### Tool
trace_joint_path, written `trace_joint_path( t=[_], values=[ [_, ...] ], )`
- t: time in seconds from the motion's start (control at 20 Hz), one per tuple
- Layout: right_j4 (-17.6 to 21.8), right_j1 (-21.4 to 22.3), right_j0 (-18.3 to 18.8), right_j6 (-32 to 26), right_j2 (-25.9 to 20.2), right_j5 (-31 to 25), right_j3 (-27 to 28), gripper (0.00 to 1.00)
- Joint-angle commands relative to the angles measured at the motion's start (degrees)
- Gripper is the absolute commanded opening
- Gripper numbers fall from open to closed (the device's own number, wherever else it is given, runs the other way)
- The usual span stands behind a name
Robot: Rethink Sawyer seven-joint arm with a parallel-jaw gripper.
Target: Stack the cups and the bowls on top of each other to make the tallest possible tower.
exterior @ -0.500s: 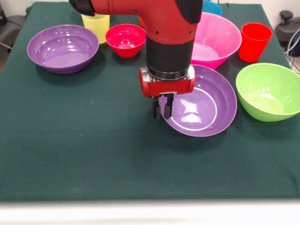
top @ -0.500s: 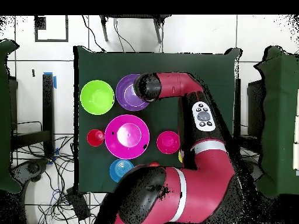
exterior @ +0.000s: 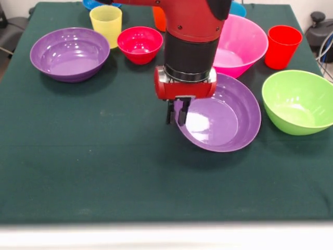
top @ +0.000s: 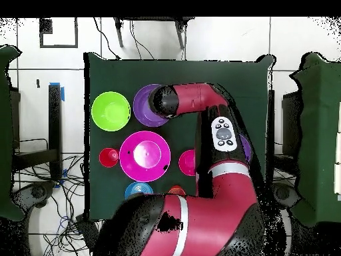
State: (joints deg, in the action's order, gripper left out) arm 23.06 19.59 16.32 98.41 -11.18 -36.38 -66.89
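From the front, my pincer (exterior: 175, 115) is clamped on the near-left rim of a glossy purple bowl (exterior: 221, 117), which sits tilted on the green cloth table (exterior: 104, 172); my arm hides most of the orange cup (exterior: 158, 18) and part of the big pink bowl (exterior: 242, 41); the blue bowls are cut off at the top edge. From overhead, my arm covers the pincer and most of that purple bowl (top: 145, 107); no writing is legible.
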Motion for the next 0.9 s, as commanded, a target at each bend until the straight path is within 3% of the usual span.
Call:
trace_joint_path(
  t=[0.05,0.55,0.9],
  values=[
    [-0.16,-4.72,-0.86,9.21,3.37,-0.53,4.19,0.00],
    [1.49,-14.36,4.53,-5.21,0.53,-4.40,19.09,0.00],
    [3.69,-17.18,8.95,-14.66,-2.28,-3.44,22.38,0.00]
  ],
)
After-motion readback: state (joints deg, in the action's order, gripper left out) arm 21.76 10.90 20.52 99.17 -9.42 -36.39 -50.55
